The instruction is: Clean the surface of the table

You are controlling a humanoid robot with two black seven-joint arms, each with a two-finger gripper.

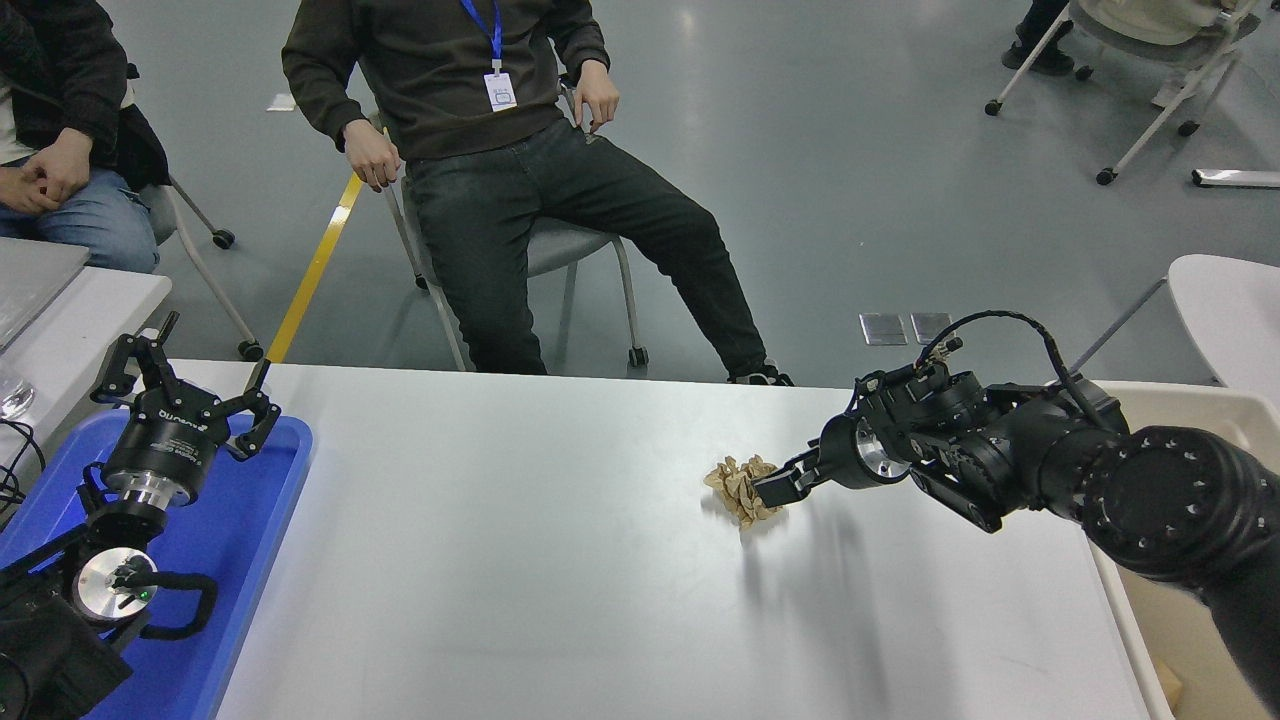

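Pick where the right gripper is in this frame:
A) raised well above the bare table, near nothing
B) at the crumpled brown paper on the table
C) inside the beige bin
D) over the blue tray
B: the right gripper sits at the right side of the crumpled brown paper, which lies on the table surface.
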